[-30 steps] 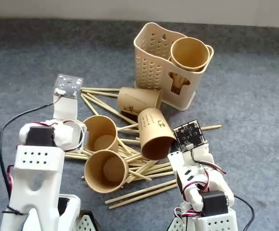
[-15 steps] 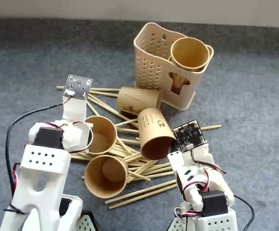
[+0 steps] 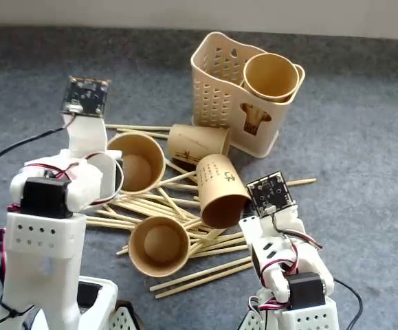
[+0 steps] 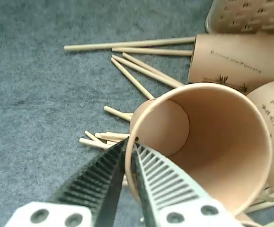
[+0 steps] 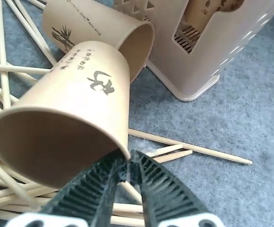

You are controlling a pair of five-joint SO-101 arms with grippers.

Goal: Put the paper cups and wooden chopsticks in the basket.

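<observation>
**Desk:** What's on your left?

**Me:** My left gripper (image 4: 129,142) is clamped on the rim of the held cup (image 4: 212,142), one finger inside the wall and one outside; that cup is tilted, mouth toward the high camera, above the left end of the chopsticks (image 3: 144,205); they lie scattered in a loose pile on the grey mat (image 3: 363,158).

**Desk:** And the middle?

**Me:** The upright cup (image 3: 159,245) stands mouth up at the front of the pile; farther back the lying cup (image 3: 195,143) rests on its side just beside the basket's foot; the printed cup (image 5: 80,90) lies tilted just in front of it, mouth toward my arms, sticks beneath it.

**Desk:** The right?

**Me:** My right gripper (image 5: 127,163) has its fingers drawn almost together at the right-hand edge of the printed cup's rim; I cannot tell whether the wall is caught between them; the basket (image 3: 219,82) stands upright at the back, with the nested cup (image 3: 271,77) upright in its right-hand end.
</observation>
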